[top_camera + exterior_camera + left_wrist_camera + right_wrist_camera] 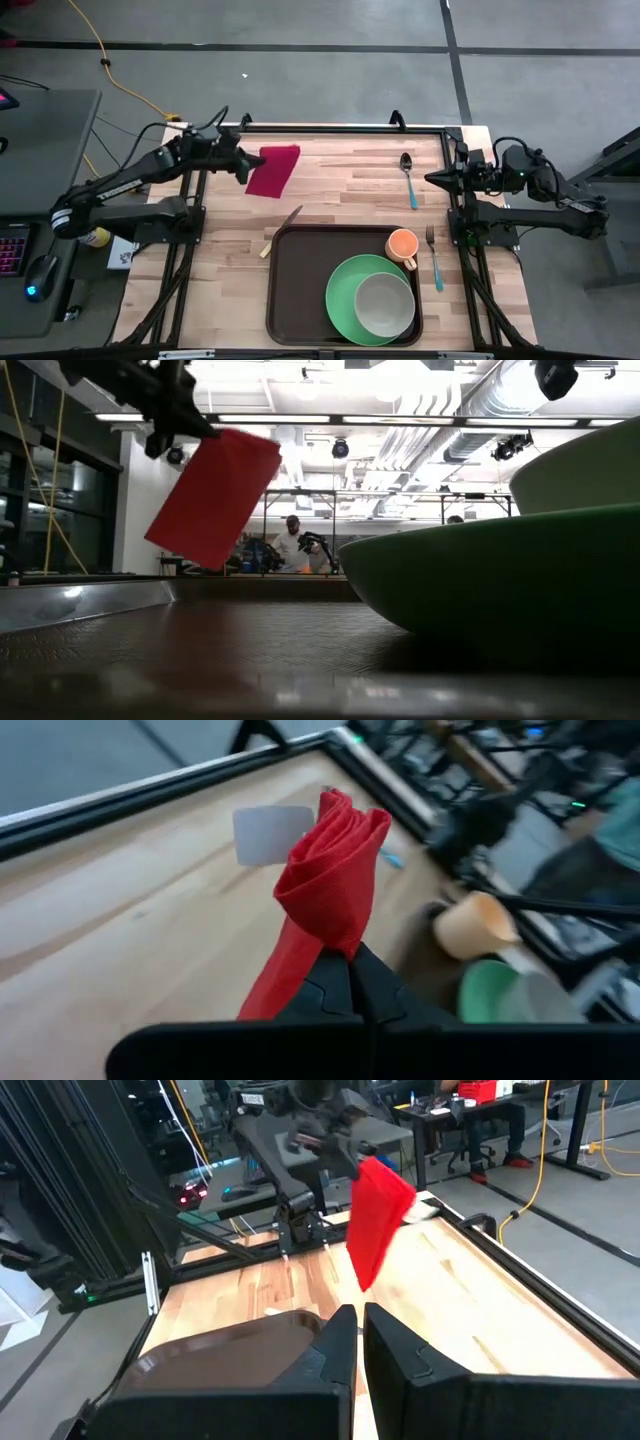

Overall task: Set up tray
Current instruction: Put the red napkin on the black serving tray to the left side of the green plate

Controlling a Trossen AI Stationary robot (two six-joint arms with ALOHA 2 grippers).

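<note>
- While the left gripper (246,160) hangs over the table's (340,190) far left corner, its fingers are clamped on a red napkin (273,170), lifted clear.
- Tray (300,290): at the near edge, centre; holds green plate (345,290), grey bowl (385,305), orange cup (402,244).
- Right gripper (436,179): fully closed, empty, at the right edge near the spoon (408,175).

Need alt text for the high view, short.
Seen from above, the left tool holds a red napkin lifted over the far left of a wooden table. A brown tray near the front carries a green plate, a grey bowl and an orange cup; the right tool waits shut at the right edge.
</note>
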